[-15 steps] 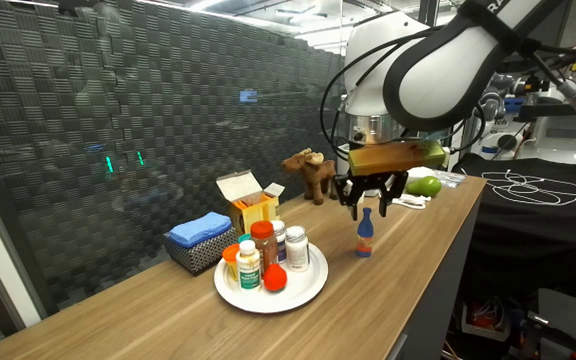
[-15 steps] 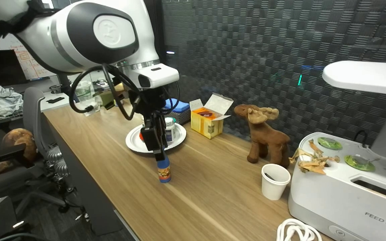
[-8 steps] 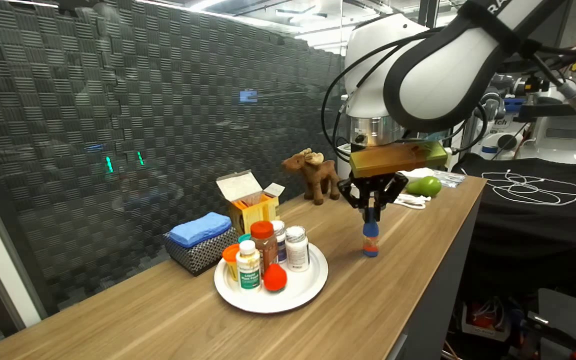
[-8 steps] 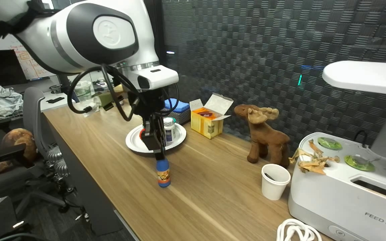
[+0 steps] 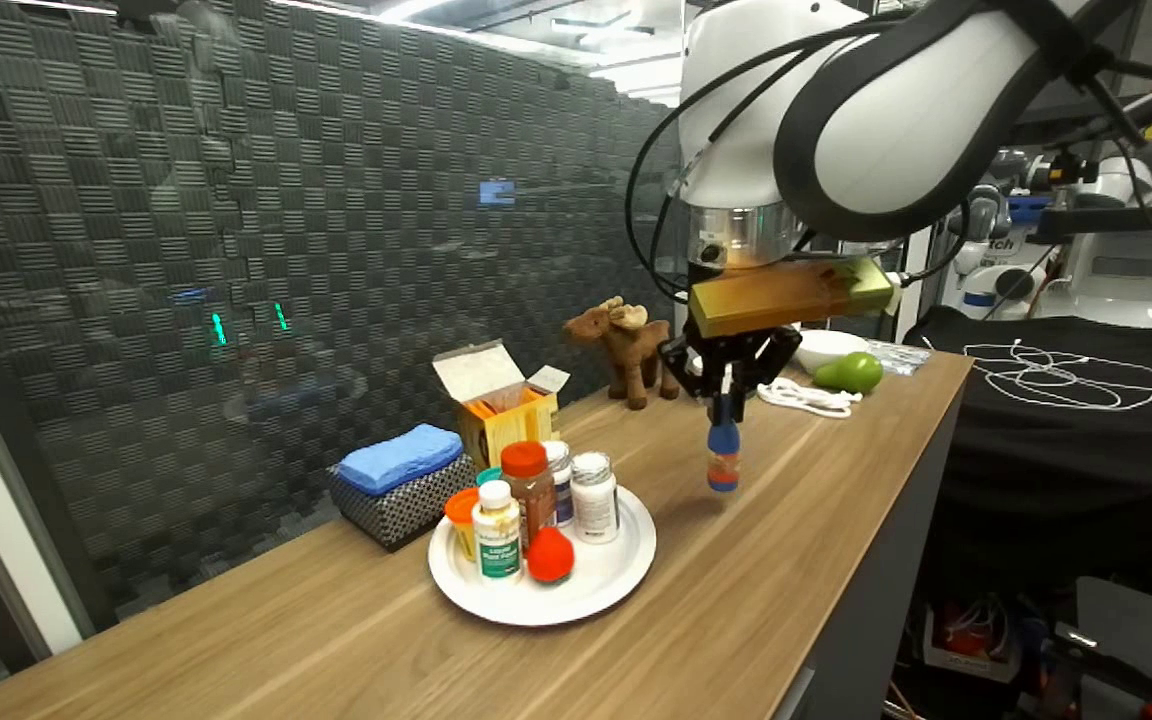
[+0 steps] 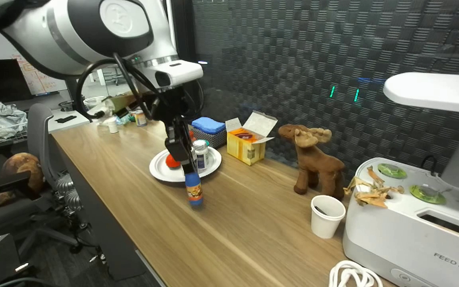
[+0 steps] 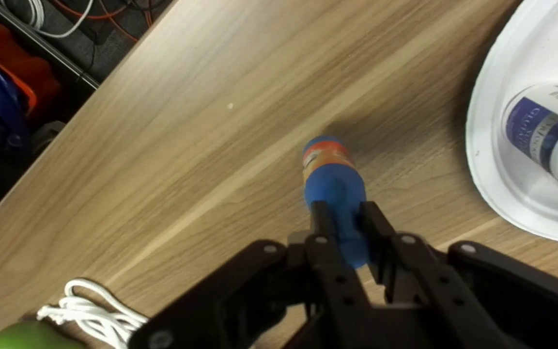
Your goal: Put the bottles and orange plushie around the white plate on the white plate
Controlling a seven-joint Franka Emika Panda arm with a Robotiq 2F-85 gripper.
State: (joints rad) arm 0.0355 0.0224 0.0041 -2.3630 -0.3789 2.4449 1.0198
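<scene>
A blue bottle with an orange and red label hangs just above the table, slightly tilted. My gripper is shut on its neck, one finger on each side. In both exterior views the bottle is beside the white plate, apart from it. On that plate stand a white bottle with a green label, a red-capped brown bottle and white bottles. A round red-orange thing, seemingly the orange plushie, lies there too. An orange-lidded tub is partly hidden behind the green-labelled bottle.
Behind the plate are an open yellow box, a dark basket with a blue cloth and a brown moose toy. A paper cup, a white planter and a white cord stand farther along. A small can sits at the far end.
The open gripper has shut on the blue bottle's neck. It has since risen, lifting the bottle off the table. The things on the plate have not moved.
</scene>
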